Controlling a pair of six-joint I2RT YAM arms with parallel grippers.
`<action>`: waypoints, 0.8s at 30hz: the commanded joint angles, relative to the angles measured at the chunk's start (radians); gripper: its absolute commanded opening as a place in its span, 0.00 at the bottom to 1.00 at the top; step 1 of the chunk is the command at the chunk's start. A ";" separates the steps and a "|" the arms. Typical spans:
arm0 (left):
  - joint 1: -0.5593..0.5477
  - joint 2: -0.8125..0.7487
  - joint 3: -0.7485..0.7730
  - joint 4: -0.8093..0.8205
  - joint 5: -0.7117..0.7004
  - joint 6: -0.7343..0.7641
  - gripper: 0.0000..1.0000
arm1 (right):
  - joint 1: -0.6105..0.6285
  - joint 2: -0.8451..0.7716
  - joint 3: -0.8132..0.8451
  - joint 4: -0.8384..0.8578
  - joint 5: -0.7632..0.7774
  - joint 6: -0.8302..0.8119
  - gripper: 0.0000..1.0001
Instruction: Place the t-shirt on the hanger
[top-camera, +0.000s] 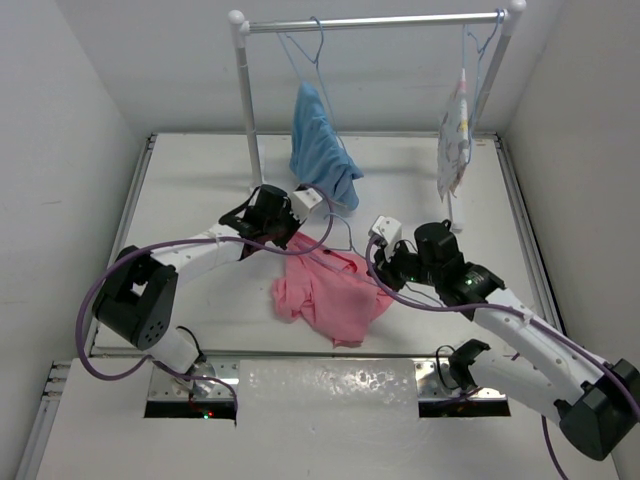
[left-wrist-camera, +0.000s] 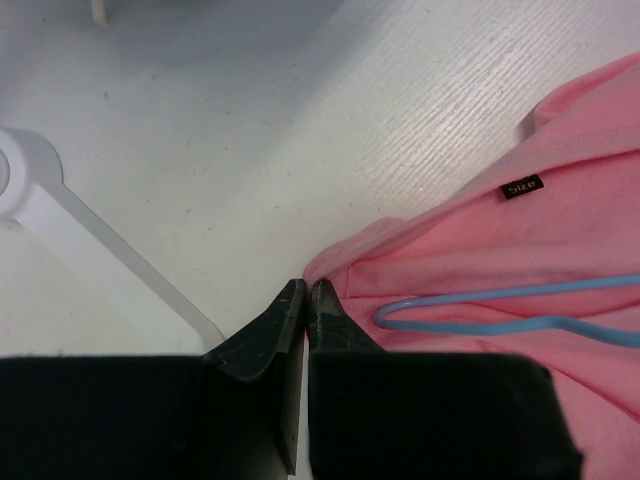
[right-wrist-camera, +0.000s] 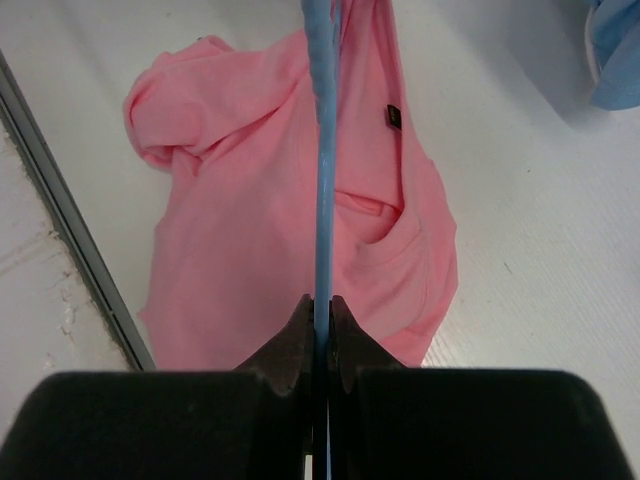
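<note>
1. Right jaws, closest in our wrist view, were clenched on the hanger (right-wrist-camera: 326, 180), whose blue wire ran straight out from them.
2. Left jaws were pressed together, tips touching the edge of the t-shirt (left-wrist-camera: 520, 250); we could not tell whether any cloth was nipped.
3. We saw the t-shirt crumpled on the bench (top-camera: 200, 180) between both arms, with the hanger's wire across it near the black size label (left-wrist-camera: 523, 187).
4. Farther back, a rail (top-camera: 380, 21) carried a light-blue garment (top-camera: 320, 145) and a white patterned garment (top-camera: 455, 135).
</note>
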 joint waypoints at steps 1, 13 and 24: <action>0.012 -0.040 0.008 0.027 0.045 0.016 0.00 | 0.008 0.005 0.000 0.059 0.009 -0.007 0.00; 0.005 -0.304 0.065 -0.057 0.459 0.073 0.00 | 0.006 0.069 -0.024 0.270 -0.143 0.003 0.00; -0.120 -0.260 0.241 -0.223 0.422 0.027 0.00 | 0.008 0.154 -0.133 0.620 -0.261 0.040 0.00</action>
